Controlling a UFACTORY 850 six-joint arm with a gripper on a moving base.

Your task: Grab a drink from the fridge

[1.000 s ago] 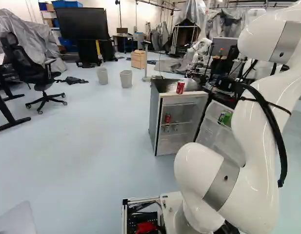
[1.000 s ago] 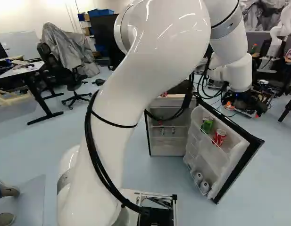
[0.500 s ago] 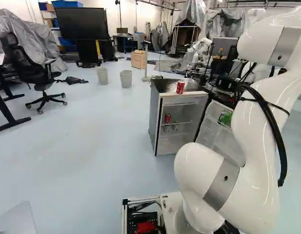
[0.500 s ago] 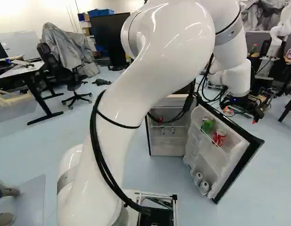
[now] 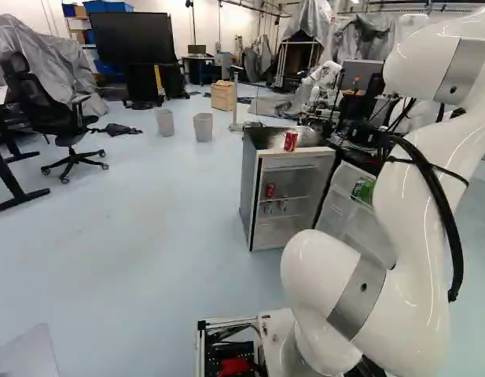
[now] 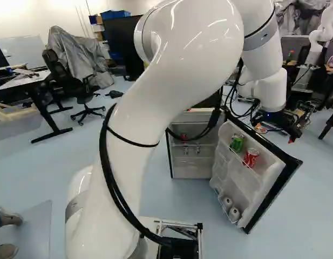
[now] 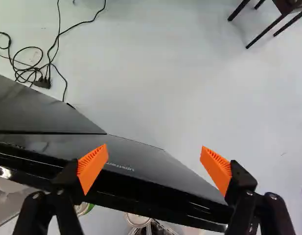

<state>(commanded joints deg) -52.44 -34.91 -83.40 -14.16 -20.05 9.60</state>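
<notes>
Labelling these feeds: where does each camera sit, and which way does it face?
Left base view: behind the arm, to its left, looking ahead at the open fridge; arm at right.
Right base view: behind, to its right, looking ahead; arm left of middle.
Wrist view: on the wrist, along the open gripper, at fridge door and floor; fingers show.
All share the door.

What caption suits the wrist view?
Open claw above the black edge of the fridge door, drink cans along its inner side, a cable beyond.
</notes>
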